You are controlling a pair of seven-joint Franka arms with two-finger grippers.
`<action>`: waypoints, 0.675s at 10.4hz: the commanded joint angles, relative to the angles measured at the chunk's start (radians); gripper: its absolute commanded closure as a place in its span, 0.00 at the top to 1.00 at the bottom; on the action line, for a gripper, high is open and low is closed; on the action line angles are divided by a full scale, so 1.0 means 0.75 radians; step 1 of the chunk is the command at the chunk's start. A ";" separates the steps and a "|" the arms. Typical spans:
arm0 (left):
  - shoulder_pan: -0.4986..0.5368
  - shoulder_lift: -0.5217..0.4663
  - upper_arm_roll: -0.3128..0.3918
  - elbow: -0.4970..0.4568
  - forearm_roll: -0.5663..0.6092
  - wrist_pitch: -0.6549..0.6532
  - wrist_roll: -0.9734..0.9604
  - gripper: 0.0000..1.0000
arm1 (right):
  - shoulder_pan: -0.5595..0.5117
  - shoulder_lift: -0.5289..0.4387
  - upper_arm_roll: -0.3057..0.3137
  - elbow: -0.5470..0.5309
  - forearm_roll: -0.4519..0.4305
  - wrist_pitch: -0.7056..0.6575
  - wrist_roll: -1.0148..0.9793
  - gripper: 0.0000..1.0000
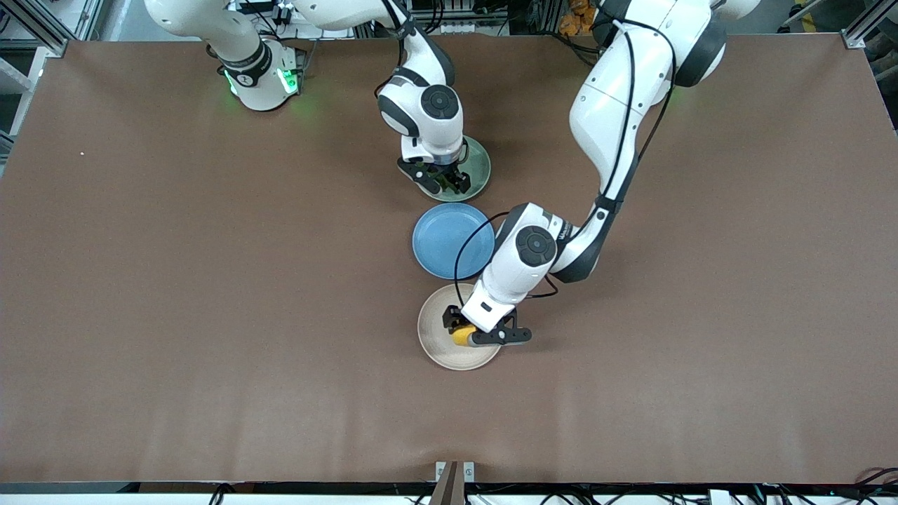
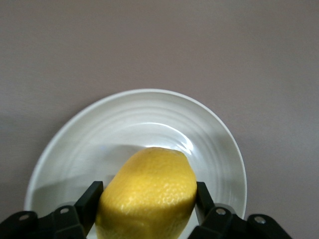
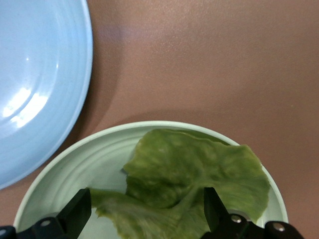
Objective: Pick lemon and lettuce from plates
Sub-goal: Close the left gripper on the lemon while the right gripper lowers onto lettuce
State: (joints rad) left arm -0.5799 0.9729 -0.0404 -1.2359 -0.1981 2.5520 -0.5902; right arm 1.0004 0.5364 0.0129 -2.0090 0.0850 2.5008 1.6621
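The yellow lemon (image 1: 461, 337) (image 2: 149, 181) is clamped between the fingers of my left gripper (image 1: 468, 337) (image 2: 148, 196), over the beige-cream plate (image 1: 436, 335) (image 2: 149, 112); whether it touches the plate I cannot tell. The crinkled green lettuce (image 3: 194, 181) lies flat on the mint green plate (image 1: 481, 165) (image 3: 75, 167). My right gripper (image 1: 447, 180) (image 3: 147, 199) is low over that plate and open, one finger (image 3: 77, 211) at the edge of the leaf and the other over it. In the front view the right hand hides most of the lettuce.
A blue plate (image 1: 449, 242) (image 3: 35, 74) with nothing on it sits between the two other plates, close to both. The left arm's black cable loops over its edge. Bare brown table (image 1: 210, 280) surrounds the plates.
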 commanded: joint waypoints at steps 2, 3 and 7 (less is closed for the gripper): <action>0.047 -0.094 0.003 -0.019 -0.035 -0.177 -0.001 0.09 | 0.016 -0.036 -0.011 -0.021 0.024 0.010 0.027 0.00; 0.057 -0.119 0.007 -0.019 -0.034 -0.201 -0.001 0.09 | 0.016 -0.038 -0.013 -0.019 0.022 0.010 0.028 0.00; 0.112 -0.195 -0.003 -0.017 -0.037 -0.355 0.004 0.09 | 0.010 -0.108 -0.015 -0.019 0.022 -0.011 0.030 0.00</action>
State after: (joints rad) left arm -0.5141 0.8703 -0.0406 -1.2326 -0.1981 2.3375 -0.5902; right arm 1.0004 0.5073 0.0093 -2.0039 0.0851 2.5035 1.6696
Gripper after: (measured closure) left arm 0.207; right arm 0.956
